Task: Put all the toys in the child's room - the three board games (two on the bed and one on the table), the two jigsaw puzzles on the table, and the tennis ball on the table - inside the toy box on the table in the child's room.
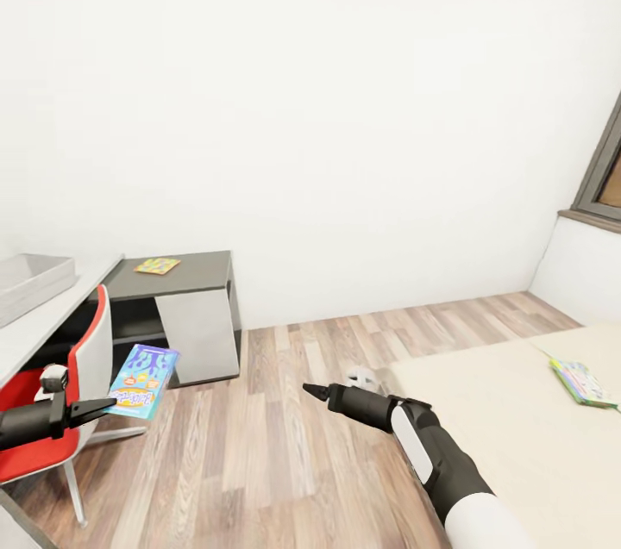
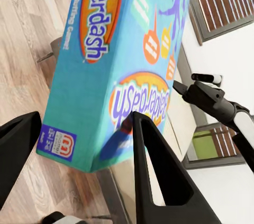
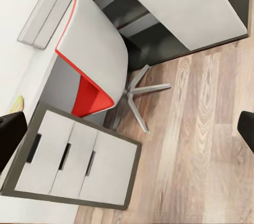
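The left hand (image 1: 110, 401) grips a blue board game (image 1: 144, 381) above the floor; the right hand (image 1: 312, 391) is open.

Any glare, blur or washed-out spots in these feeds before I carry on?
Head view: the wall is blown out to flat white; the board game in the left gripper reads sharp. Left wrist view: the box sits close, its print slightly soft but legible. Right wrist view: evenly lit, the chair crisp, faint shadows.

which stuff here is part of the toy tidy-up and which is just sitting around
Job: blue board game in left hand; board game on bed; colourful toy on dark cabinet; toy box on table.
Just there: red chair; window.
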Robot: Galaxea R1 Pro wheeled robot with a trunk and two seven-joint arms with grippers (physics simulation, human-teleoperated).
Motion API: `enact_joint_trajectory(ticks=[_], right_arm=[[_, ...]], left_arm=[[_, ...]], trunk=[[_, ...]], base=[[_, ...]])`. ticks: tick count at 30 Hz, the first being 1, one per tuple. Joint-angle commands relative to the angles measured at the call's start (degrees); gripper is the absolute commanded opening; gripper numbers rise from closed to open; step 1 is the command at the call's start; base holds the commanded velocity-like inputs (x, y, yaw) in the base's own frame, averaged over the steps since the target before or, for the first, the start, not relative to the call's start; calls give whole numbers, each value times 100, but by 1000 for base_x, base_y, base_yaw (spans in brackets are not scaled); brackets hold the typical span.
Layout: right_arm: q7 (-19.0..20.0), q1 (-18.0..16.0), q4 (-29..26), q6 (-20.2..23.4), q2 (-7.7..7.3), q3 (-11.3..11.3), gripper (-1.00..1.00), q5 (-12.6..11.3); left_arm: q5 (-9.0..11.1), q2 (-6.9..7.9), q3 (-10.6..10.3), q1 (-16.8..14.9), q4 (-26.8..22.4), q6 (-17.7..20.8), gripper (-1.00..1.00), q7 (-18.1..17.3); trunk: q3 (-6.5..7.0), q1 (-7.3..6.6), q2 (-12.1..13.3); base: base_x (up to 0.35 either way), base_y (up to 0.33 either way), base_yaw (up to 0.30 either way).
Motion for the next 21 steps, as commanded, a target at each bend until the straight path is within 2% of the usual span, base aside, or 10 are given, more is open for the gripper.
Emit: enact_joint_trajectory(ticks=[1,8,14,21], right_arm=[[-8,-5,-4,46,1,-4,100,-40],[-23,-5,-3,46,1,-9,100,-46],[-24,-5,-21,39,-5,-11,100,-53],[-26,0,-45,-100,-1,4,100,-50]], left_arm=[[13,-4,1,-5,1,58,-100,-23],[16,-9,1,-5,1,56,-100,-23],[17,-1,9,-5,1,54,-100,-23],[26,0,9,-5,1,-11,-100,-23]], trunk=[[-11,5,-10],[-10,5,-10],[-10,5,-10],[11,5,-10]], base=[[257,236,26],[274,201,6],[280,100,3],[302,15,165]])
